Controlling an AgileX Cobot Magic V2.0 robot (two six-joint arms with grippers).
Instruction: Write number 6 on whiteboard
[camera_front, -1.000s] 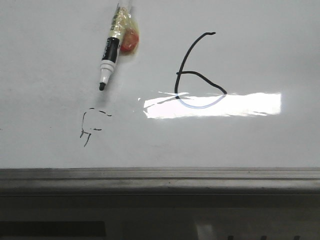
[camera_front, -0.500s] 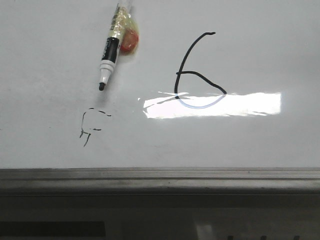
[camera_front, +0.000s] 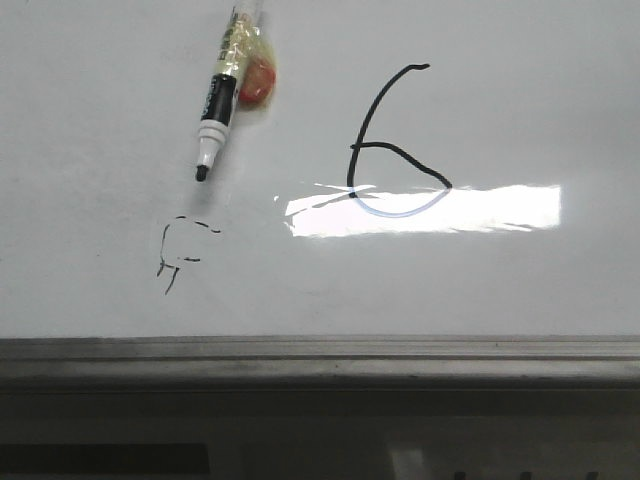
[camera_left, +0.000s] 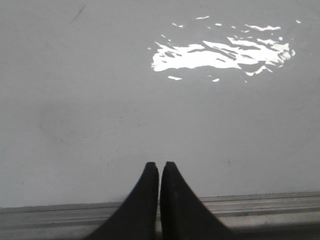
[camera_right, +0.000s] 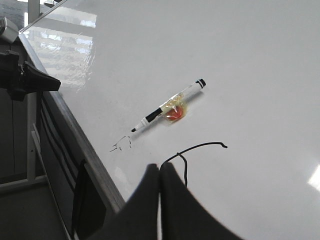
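Observation:
The whiteboard fills the front view, with a grey metal ledge along its bottom edge. A large black number 6 is drawn on it, its loop faint and bluish inside the glare patch. A black-and-white marker, uncapped, lies on the board to the left of the 6, with yellowish tape and a red blob on its barrel. In the right wrist view the marker and part of the 6 show beyond my right gripper, which is shut and empty. My left gripper is shut and empty over the board's bottom edge.
A small broken black scribble sits below the marker's tip; it also shows in the right wrist view. A dark arm part stands beyond the board's edge in the right wrist view.

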